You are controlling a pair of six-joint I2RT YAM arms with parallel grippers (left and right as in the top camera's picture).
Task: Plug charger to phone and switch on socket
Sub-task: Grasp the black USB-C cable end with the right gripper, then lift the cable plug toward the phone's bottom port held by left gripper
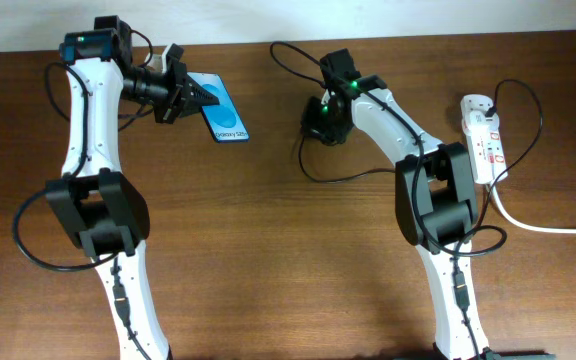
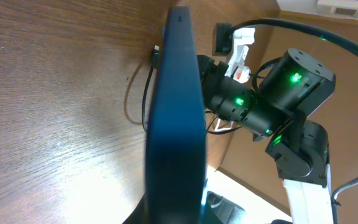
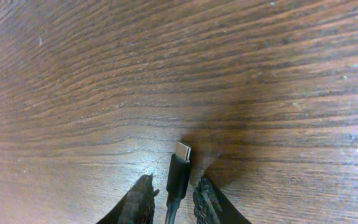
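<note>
My left gripper [image 1: 190, 95] is shut on the phone [image 1: 226, 112] and holds it at the back left, blue screen up and tilted. In the left wrist view the phone [image 2: 176, 124] shows edge-on and fills the middle. My right gripper [image 1: 320, 122] is right of the phone, apart from it. In the right wrist view its fingers [image 3: 174, 198] are closing on the charger, whose plug tip [image 3: 181, 163] sticks out forward just above the wood. The thin black cable [image 1: 348, 178] trails toward the socket [image 1: 483, 135], a white power strip at the far right.
The socket's thick white cord [image 1: 538, 225] runs off the right edge. The charger cable loops on the table between the two arms [image 2: 145, 93]. The right arm [image 2: 278, 93], with green lights, faces the phone's near end. Bare wood lies in front of both arms.
</note>
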